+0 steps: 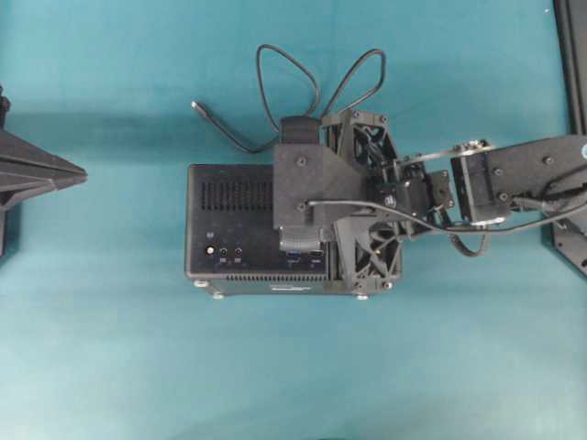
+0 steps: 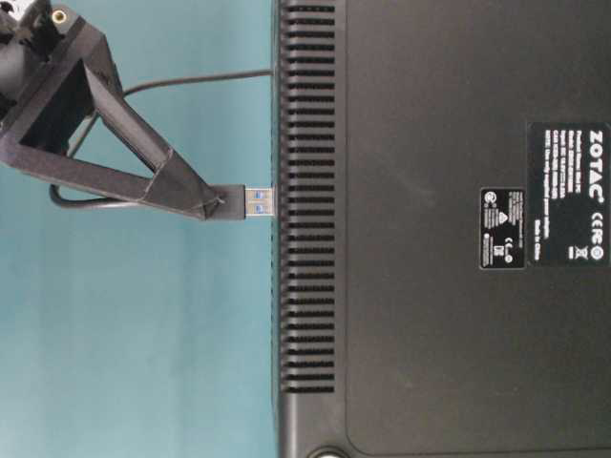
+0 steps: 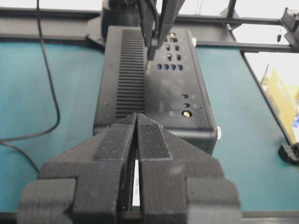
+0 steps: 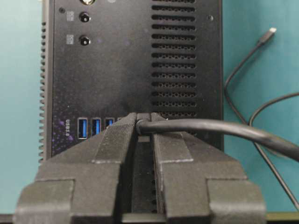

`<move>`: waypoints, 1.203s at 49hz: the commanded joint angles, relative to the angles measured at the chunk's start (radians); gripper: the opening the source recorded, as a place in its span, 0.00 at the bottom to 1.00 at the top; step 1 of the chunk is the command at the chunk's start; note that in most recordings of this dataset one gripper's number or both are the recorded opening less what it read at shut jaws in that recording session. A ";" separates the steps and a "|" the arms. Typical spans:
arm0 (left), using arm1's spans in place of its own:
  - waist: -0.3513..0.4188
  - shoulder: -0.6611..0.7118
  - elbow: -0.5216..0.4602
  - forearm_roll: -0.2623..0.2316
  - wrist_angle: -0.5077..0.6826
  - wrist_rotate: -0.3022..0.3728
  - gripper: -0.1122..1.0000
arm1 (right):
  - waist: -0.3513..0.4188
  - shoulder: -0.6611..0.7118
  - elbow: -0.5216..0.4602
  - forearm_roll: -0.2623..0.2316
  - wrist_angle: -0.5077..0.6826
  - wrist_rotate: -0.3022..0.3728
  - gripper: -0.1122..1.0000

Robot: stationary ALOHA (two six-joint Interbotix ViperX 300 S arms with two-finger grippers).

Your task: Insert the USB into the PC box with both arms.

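We pinch the plug (image 2: 250,202) in our right hand (image 2: 218,202), tip at the PC box (image 2: 430,229), ready to push; left hand (image 3: 136,140) shut, empty.

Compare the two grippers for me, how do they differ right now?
The right gripper is shut on the USB, while the left gripper is shut on nothing. The right gripper hangs over the PC box by its blue ports; the left gripper sits off the box's end. Both are black with pointed fingers.

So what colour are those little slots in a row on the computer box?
Blue: the ports on the PC box show best in the right wrist view.
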 commanded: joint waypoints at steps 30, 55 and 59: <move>-0.002 0.003 -0.005 0.002 -0.005 -0.041 0.10 | 0.026 -0.006 -0.009 0.015 0.000 0.015 0.18; -0.002 0.003 -0.009 0.002 -0.005 -0.040 0.10 | 0.029 0.009 -0.002 0.020 0.000 0.017 0.18; -0.002 0.003 -0.009 0.002 -0.005 -0.040 0.10 | 0.028 0.011 -0.002 0.020 0.000 0.017 0.18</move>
